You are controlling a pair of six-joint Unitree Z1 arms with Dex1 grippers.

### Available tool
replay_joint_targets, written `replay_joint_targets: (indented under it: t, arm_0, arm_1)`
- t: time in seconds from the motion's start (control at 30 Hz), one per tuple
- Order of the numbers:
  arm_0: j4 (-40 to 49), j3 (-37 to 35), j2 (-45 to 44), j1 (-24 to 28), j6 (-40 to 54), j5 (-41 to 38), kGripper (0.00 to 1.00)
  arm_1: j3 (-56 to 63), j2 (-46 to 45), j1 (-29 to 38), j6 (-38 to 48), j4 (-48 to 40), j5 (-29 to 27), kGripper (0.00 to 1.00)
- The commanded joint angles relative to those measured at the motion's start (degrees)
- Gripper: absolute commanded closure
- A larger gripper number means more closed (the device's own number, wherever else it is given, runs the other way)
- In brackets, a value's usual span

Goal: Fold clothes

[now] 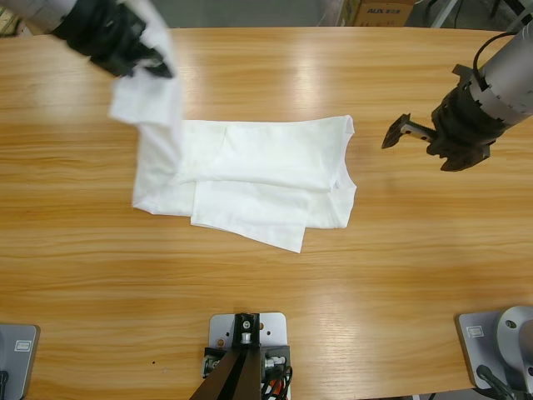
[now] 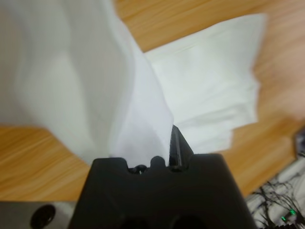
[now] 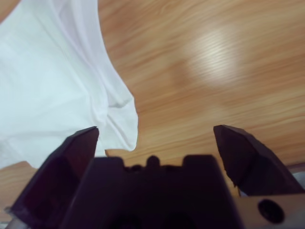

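The white T-shirt lies partly folded in the middle of the wooden table, its left end pulled up off the surface. My left gripper hangs above the table's far left, shut on that raised fold. In the left wrist view the lifted cloth drapes from my left gripper, and the rest of the shirt lies flat beyond. My right gripper hovers open just right of the shirt with nothing between its fingers. In the right wrist view the right gripper is open, the shirt's edge ahead at the left.
Bare wooden table stretches in front of and to the right of the shirt. A cardboard box stands beyond the far edge. Cables show past the table edge in the left wrist view.
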Motion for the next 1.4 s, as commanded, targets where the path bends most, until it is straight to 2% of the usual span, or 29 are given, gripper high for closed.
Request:
replay_joint_targets:
  t: [0.03,0.47,1.07,1.13,1.17,1.2,1.4]
  arm_0:
    - [0.9,-8.8,10.0,-6.3,-0.4,-7.3,1.000]
    - [1.0,-21.4,19.1,-10.0,0.3,-10.3,1.000]
    - [2.5,-24.6,23.1,-12.2,0.3,-11.5,0.992]
    - [2.5,-24.9,23.5,-12.4,0.3,-11.7,0.250]
    - [2.5,-25.1,23.7,-12.6,0.3,-11.9,0.044]
    - [2.5,-25.2,23.7,-12.6,0.3,-12.1,0.005]
    - [2.5,-28.0,24.2,-12.8,0.3,-19.7,0.000]
  arm_1:
    - [0.7,-1.9,-9.6,-5.2,0.3,-1.2,0.000]
    - [1.6,-1.9,-10.2,-6.4,1.0,-1.3,0.000]
    - [2.9,-1.0,-10.3,-6.7,0.9,-1.6,0.000]
    - [3.0,-1.0,-10.2,-6.7,0.9,-1.6,0.000]
    - [3.0,-1.0,-10.3,-6.7,0.9,-1.6,0.000]
    - [3.1,-1.1,-10.3,-6.7,0.9,-1.6,0.000]
    - [3.1,-1.0,-10.2,-6.6,0.9,-1.5,0.000]
